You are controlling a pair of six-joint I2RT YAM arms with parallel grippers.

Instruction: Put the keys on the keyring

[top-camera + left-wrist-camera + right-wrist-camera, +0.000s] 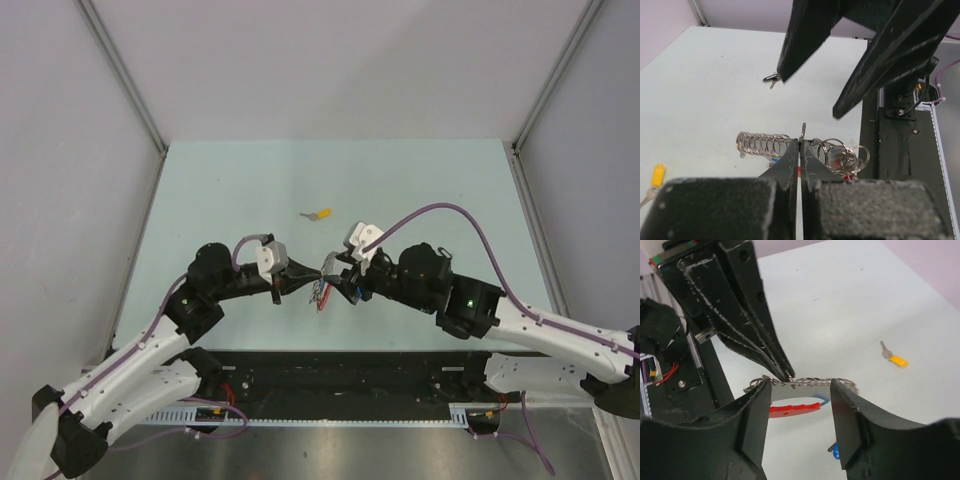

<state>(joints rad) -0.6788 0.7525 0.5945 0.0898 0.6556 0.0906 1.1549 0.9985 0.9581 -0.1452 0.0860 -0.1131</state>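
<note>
The table [420, 180] is a pale green sheet, bare over most of its width, closed in by plain lilac-white walls [330, 60] with grey metal posts [120, 70] running up at the corners. A black base plate [330, 375] lies along the near edge, where both arms are mounted. A yellow key [321, 214] lies flat on the table alone, well apart from the arms and beyond them. A small black-headed key [771, 78] lies farther off on the same surface. The two arms meet above the near middle of the table. The left gripper [800, 147] has its fingers pressed together on the keyring [840, 152], pinching the metal where the rings meet the chain [762, 144]. The chain stretches out to one side of the closed tips and a cluster of silver rings hangs on the other. The right gripper [801, 395] faces it with its fingers spread apart. The chain runs across the gap between them, and whether either finger touches it cannot be told. Below the chain, the red strap [792, 410] curves in the space between those fingers. A blue key [835, 450] shows just by the right gripper's finger, partly hidden. Whether it hangs on a ring cannot be told.
</note>
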